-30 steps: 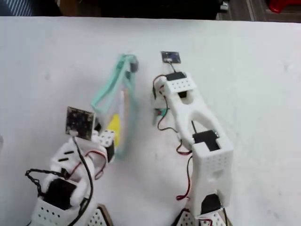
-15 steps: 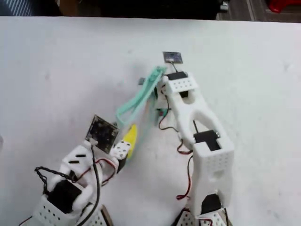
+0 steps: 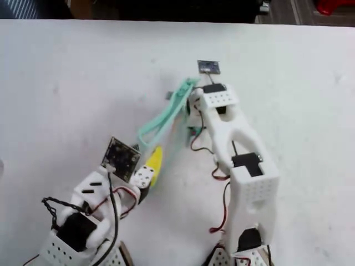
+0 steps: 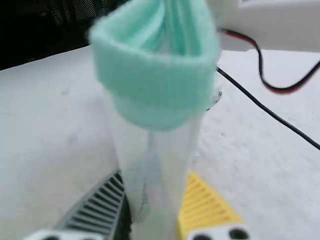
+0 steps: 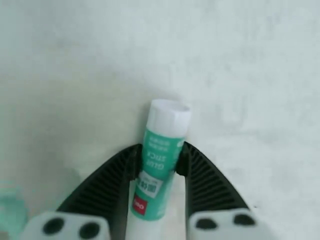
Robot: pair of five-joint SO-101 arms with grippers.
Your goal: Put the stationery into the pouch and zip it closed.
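Observation:
The pouch (image 3: 163, 119) has a clear body and a mint-green band and stretches slantwise between the two arms. My left gripper (image 3: 150, 166) is shut on its near end. In the left wrist view the clear pouch (image 4: 155, 75) stands pinched between the grey and yellow fingers (image 4: 205, 210) of the left gripper (image 4: 155, 220). My right gripper (image 3: 191, 108) hangs at the pouch's far end. It is shut on a green and white glue stick (image 5: 160, 155), whose white cap points at the table past the black fingers (image 5: 200, 175).
The white table (image 3: 288, 83) has bare room to the left and right of the arms. Red and black wires (image 4: 270, 85) trail from the right arm close to the pouch. A dark edge runs behind the table's far side.
The left arm has swung the pouch to the right, so its far end now lies against the right gripper. The right arm has shifted slightly right.

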